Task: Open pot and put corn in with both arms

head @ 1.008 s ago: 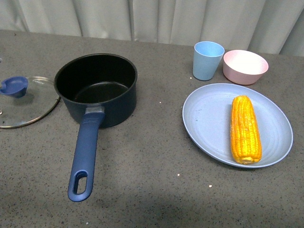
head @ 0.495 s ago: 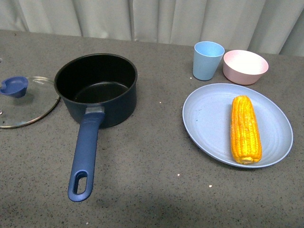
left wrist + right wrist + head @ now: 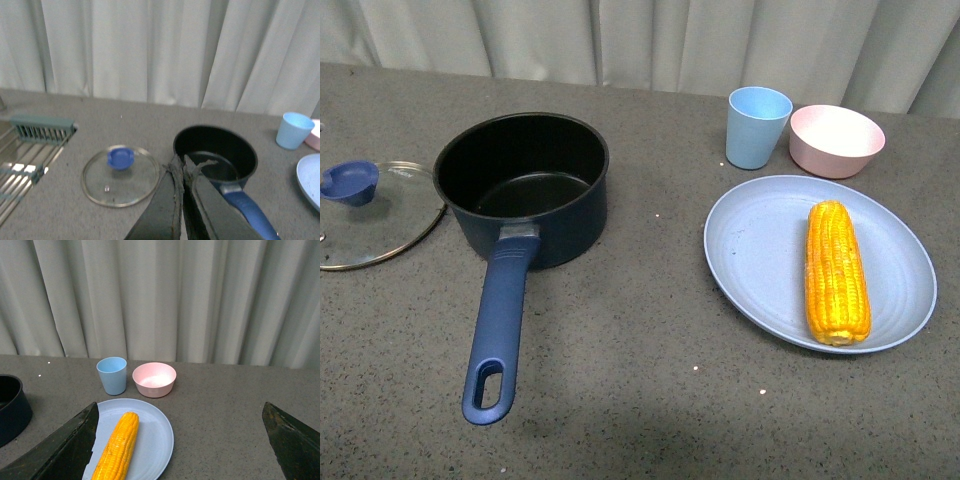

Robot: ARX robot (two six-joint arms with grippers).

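The dark navy pot (image 3: 523,185) stands open on the grey table, its black inside empty and its long blue handle (image 3: 498,330) pointing toward me. Its glass lid (image 3: 375,213) with a blue knob lies flat on the table left of it. The corn (image 3: 836,271) lies lengthwise on a light blue plate (image 3: 750,255) at the right. Neither arm shows in the front view. In the left wrist view my left gripper (image 3: 180,164) is shut and empty, raised between the lid (image 3: 120,174) and the pot (image 3: 216,154). My right gripper (image 3: 180,412) is wide open, raised, the corn (image 3: 118,447) just inside its left finger.
A light blue cup (image 3: 758,126) and a pink bowl (image 3: 836,141) stand behind the plate. A metal rack (image 3: 22,150) with a teal part lies left of the lid. A pale curtain (image 3: 640,40) closes off the back of the table.
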